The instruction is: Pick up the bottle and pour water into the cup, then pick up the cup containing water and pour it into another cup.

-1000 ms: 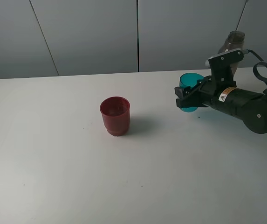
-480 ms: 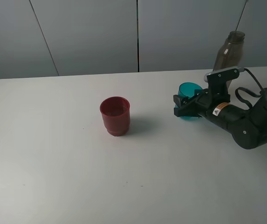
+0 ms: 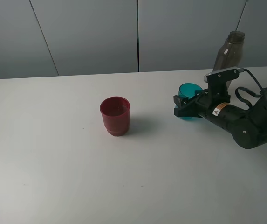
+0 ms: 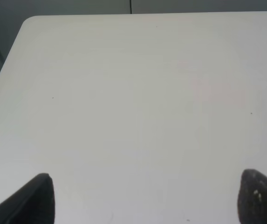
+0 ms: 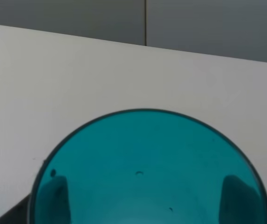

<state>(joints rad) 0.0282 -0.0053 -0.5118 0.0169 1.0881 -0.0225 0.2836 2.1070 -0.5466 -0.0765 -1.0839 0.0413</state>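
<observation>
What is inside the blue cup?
Looking into the blue cup, only its see-through teal walls and the right tool's dark fingers outside them show. Its bottom is out of the picture, so water cannot be confirmed.

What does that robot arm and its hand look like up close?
The right arm is rounded, glossy black, with a small orange-and-white sticker and a looping black cable behind it. A grey-topped bracket stands on its wrist. Its hand is blocky and black. Of the left hand, only two dark fingertips show.

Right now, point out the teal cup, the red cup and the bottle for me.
teal cup (image 3: pixel 187 89), high outside view, on its rim above the jaws.
red cup (image 3: pixel 115 116), high outside view, on its side wall.
bottle (image 3: pixel 230 52), high outside view, on its upper body.
</observation>
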